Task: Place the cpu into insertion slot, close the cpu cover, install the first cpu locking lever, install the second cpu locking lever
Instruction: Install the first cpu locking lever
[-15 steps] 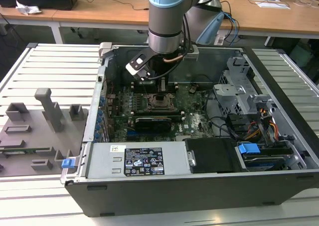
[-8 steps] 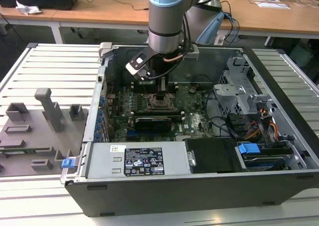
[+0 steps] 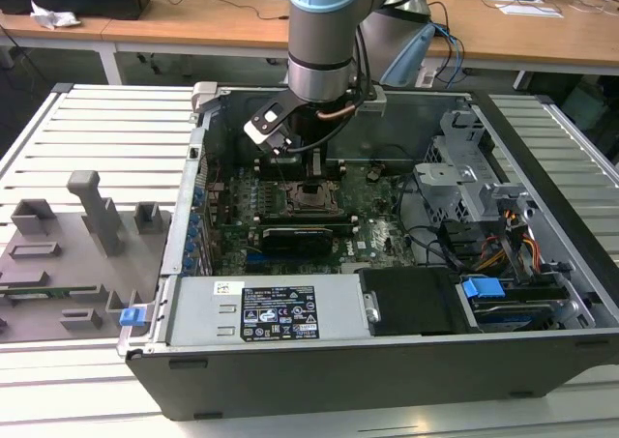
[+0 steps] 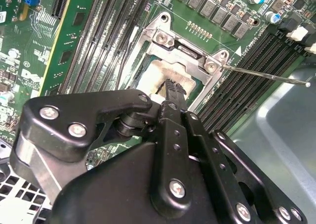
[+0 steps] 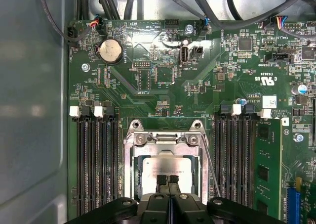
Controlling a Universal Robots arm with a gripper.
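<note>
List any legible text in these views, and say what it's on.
Only the Dell logo and the UL mark on the motherboard can be quoted reliably.
On the power supply label, exterior view: printed lines and symbols, too small to read.
On the white sticker beside it: too small to read.
On the motherboard, first wrist view: other white lettering, too tiny to read.
On the cpu: no readable marking.
</note>
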